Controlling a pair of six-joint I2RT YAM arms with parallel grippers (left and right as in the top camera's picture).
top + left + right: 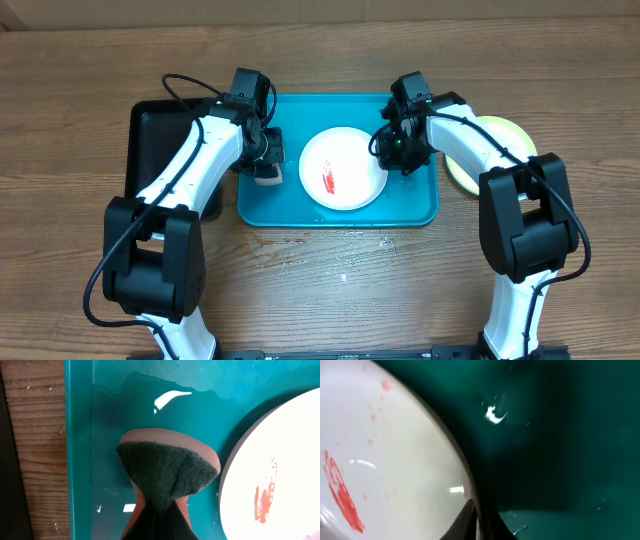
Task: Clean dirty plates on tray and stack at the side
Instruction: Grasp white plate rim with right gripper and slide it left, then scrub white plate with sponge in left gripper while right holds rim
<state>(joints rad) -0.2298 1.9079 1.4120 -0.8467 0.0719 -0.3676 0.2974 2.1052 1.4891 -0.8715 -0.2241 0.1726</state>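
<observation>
- A white plate (343,168) is seen lying in the middle of the turquoise tray (410,205), which rests on a wooden counter (320,280).
- A red smear (329,178) is shown across the plate's centre, so this plate is judged not yet cleaned.
- The left tool (264,158) is closed tightly on a sponge (167,467), green scrubbing side up. The sponge is held over the tray floor just beside the plate's left edge, not touching it.
- The right tool (475,520) is pinched narrowly on the white plate's right rim, apparently to steady it.
- A yellow-green plate (505,132) is seen on the counter to the right of the tray, partly hidden by the right arm; whether another plate lies under it cannot be told.
- A black tray (150,130) is seen at the left.
- Left to do, as judged: scrubbing this plate and stacking it at the side.
</observation>
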